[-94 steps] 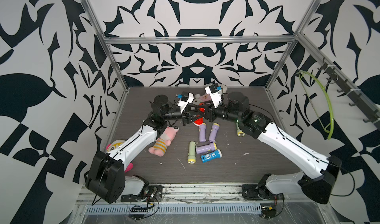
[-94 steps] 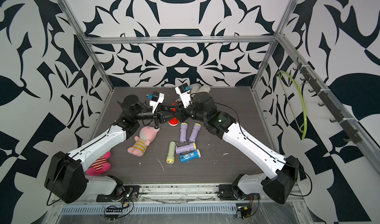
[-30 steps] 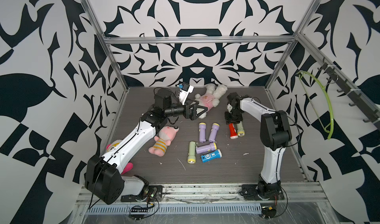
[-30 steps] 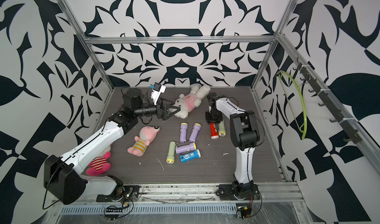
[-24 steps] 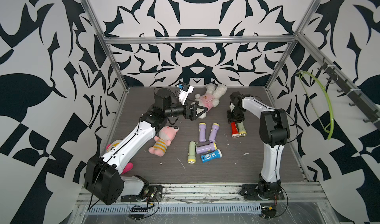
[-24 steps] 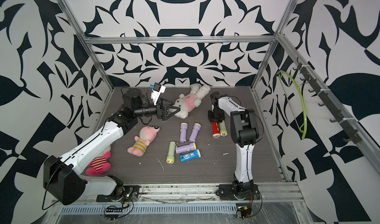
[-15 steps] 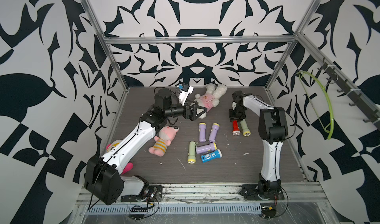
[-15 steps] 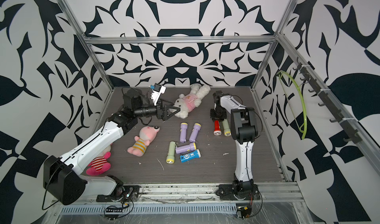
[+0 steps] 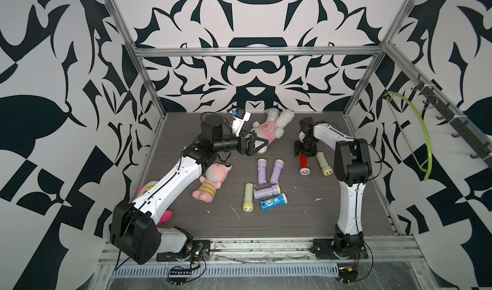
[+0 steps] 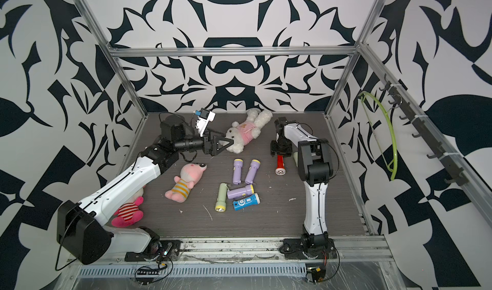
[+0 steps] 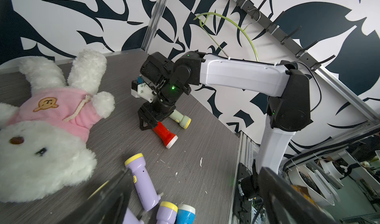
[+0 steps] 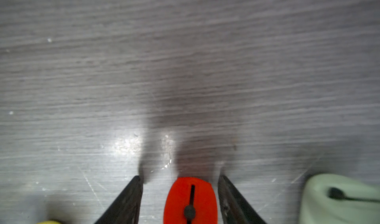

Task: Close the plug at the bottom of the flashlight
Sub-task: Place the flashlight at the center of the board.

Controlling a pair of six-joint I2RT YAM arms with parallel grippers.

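Right wrist view alone shows right gripper [image 12: 180, 177] fingers parted, gaps flanking red flashlight [image 12: 190, 200] tail; bare floor [image 12: 185, 68] beyond; other views show left gripper [image 9: 259, 143] spread wide beside bunny [image 9: 269, 131].

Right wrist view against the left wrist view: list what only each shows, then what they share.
Only the right wrist view: the slotted butt end of the red flashlight, seen close up. In the left wrist view that end is hidden.

Only the left wrist view: the white rabbit toy, a blue flashlight, the whole right arm and the green hanger on the wall rail.

Both: the red flashlight, the right hand straddling it with fingertips apart, the pale green flashlight beside it, and the grey table.
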